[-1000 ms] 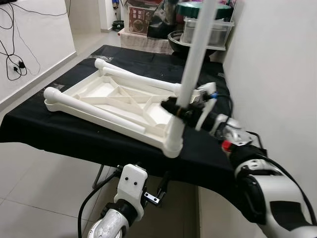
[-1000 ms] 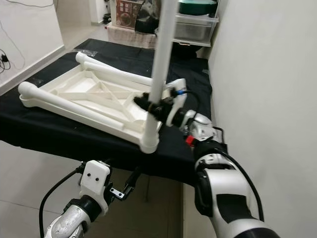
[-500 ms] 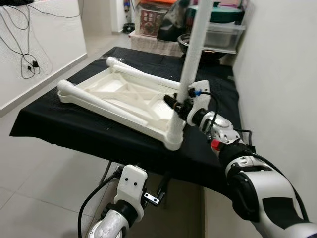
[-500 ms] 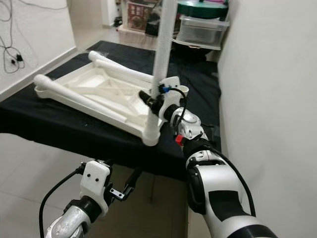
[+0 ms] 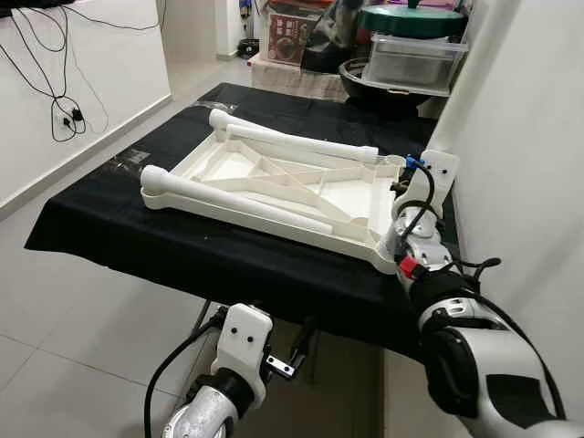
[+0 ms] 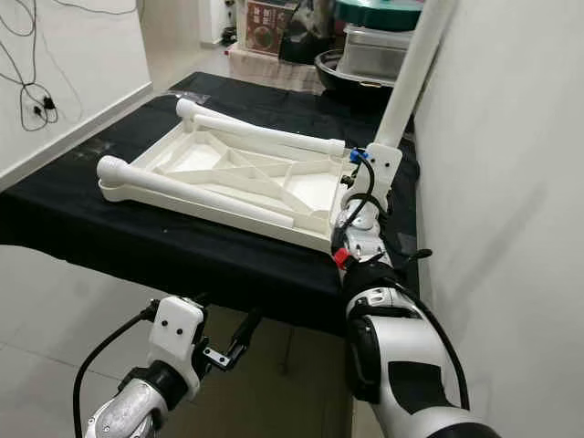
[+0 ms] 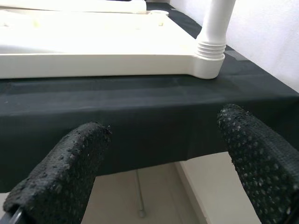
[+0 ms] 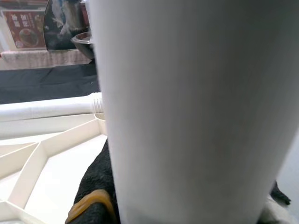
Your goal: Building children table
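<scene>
The white tabletop (image 5: 283, 187) is laid upside down on the black-draped desk (image 5: 109, 237), two legs lying across it. A white leg (image 6: 412, 68) is held upright at its near right corner, apparently clamped by the right claw (image 6: 360, 196). The left claw (image 7: 163, 163) is in front of the desk edge, fingers apart.

The right arm reaches forward with its right gripper (image 5: 408, 196) closed around an upright white leg (image 5: 461, 91), while the left arm hangs low, its left gripper (image 7: 163, 158) holding both black fingers (image 7: 70, 168) spread apart.
</scene>
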Controlling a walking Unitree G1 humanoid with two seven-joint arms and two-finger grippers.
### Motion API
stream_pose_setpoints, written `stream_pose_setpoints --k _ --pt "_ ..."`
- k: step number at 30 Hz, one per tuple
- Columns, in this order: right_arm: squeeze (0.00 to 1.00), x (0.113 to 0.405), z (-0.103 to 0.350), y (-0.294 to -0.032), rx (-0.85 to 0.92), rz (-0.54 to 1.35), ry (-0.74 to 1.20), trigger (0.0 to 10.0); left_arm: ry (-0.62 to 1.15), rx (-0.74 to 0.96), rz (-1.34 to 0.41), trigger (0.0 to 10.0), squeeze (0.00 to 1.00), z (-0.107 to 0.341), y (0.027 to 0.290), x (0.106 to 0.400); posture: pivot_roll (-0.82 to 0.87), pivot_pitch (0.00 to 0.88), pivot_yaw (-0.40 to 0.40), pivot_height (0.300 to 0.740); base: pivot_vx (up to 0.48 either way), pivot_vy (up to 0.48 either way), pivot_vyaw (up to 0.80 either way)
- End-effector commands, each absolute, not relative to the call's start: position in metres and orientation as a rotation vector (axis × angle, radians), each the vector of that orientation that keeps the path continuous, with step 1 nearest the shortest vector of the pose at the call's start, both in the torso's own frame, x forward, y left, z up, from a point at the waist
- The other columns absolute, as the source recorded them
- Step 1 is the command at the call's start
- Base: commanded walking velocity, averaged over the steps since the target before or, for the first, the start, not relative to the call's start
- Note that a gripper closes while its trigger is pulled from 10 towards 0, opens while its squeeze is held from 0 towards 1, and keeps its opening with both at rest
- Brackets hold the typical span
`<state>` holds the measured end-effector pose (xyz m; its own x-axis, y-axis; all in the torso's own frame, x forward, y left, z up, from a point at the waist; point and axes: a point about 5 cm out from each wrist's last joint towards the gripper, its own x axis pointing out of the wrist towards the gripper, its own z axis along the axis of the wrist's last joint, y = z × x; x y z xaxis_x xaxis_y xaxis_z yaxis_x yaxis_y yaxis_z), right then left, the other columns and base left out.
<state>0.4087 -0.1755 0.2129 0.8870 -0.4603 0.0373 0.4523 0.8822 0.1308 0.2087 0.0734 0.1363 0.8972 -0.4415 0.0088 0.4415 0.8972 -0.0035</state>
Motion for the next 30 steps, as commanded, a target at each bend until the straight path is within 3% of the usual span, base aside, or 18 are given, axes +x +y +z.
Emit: stream_pose_setpoints --k 1,2,3,6,7,8,9,13,15,16,17,18,26,30 --pt "0.00 0.407 0.199 -0.174 0.151 -0.491 -0.007 10.0 0.007 0.006 -0.460 10.0 0.00 0.132 0.073 0.210 0.09 0.036 -0.097 0.740 0.000 0.000 0.00" --pt "0.00 0.408 0.202 -0.165 0.154 -0.445 -0.038 10.0 0.007 0.006 -0.460 10.0 0.00 0.132 0.073 0.210 0.09 0.037 -0.097 0.740 0.000 0.000 0.00" --pt "1.00 0.408 0.207 -0.161 0.140 -0.404 -0.096 10.0 0.007 0.005 -0.459 10.0 0.00 0.132 0.073 0.210 0.09 0.039 -0.099 0.740 0.000 0.000 0.00" --pt "1.00 0.408 0.215 -0.159 0.125 -0.334 -0.172 10.0 0.005 0.003 -0.458 10.0 0.00 0.133 0.073 0.210 0.09 0.043 -0.101 0.740 0.000 0.000 0.00" --pt "0.65 0.407 0.217 -0.161 0.118 -0.305 -0.203 10.0 0.005 0.002 -0.457 10.0 0.00 0.133 0.073 0.210 0.09 0.043 -0.101 0.740 0.000 0.000 0.00" --pt "0.65 0.407 0.217 -0.161 0.118 -0.305 -0.203 10.0 0.005 0.002 -0.457 10.0 0.00 0.133 0.073 0.210 0.09 0.043 -0.101 0.740 0.000 0.000 0.00" --pt "0.00 0.408 0.219 -0.160 0.144 -0.225 -0.215 10.0 0.004 0.001 -0.456 10.0 0.00 0.133 0.073 0.210 0.09 0.043 -0.102 0.740 0.000 0.000 0.00" --pt "0.00 0.410 0.219 -0.157 0.224 -0.033 -0.210 10.0 0.004 -0.001 -0.454 10.0 0.00 0.133 0.073 0.210 0.08 0.049 -0.101 0.740 0.000 0.000 0.00" --pt "0.00 0.408 0.218 -0.149 0.302 0.345 -0.177 10.0 0.004 -0.002 -0.455 10.0 0.00 0.133 0.073 0.210 0.08 0.049 -0.103 0.740 0.000 0.000 0.00" --pt "0.00 0.406 0.217 -0.146 0.315 0.469 -0.167 10.0 0.003 -0.002 -0.455 10.0 0.00 0.134 0.073 0.210 0.09 0.049 -0.103 0.740 0.000 0.000 0.00" --pt "0.00 0.406 0.217 -0.146 0.315 0.469 -0.167 10.0 0.003 -0.002 -0.455 10.0 0.00 0.134 0.073 0.210 0.09 0.049 -0.103 0.740 0.000 0.000 0.00" --pt "0.00 0.401 0.216 -0.142 0.283 0.637 -0.158 10.0 0.003 -0.001 -0.454 10.0 0.00 0.134 0.073 0.210 0.09 0.051 -0.105 0.740 0.000 0.000 0.00" --pt "0.00 0.400 0.224 -0.135 0.246 0.797 -0.133 10.0 0.002 -0.001 -0.449 10.0 0.00 0.134 0.073 0.210 0.09 0.052 -0.108 0.740 0.000 0.000 0.00" --pt "0.00 0.398 0.225 -0.109 0.104 0.952 -0.097 10.0 0.002 0.002 -0.446 10.0 0.00 0.134 0.074 0.211 0.10 0.053 -0.111 0.740 0.000 0.000 0.00"
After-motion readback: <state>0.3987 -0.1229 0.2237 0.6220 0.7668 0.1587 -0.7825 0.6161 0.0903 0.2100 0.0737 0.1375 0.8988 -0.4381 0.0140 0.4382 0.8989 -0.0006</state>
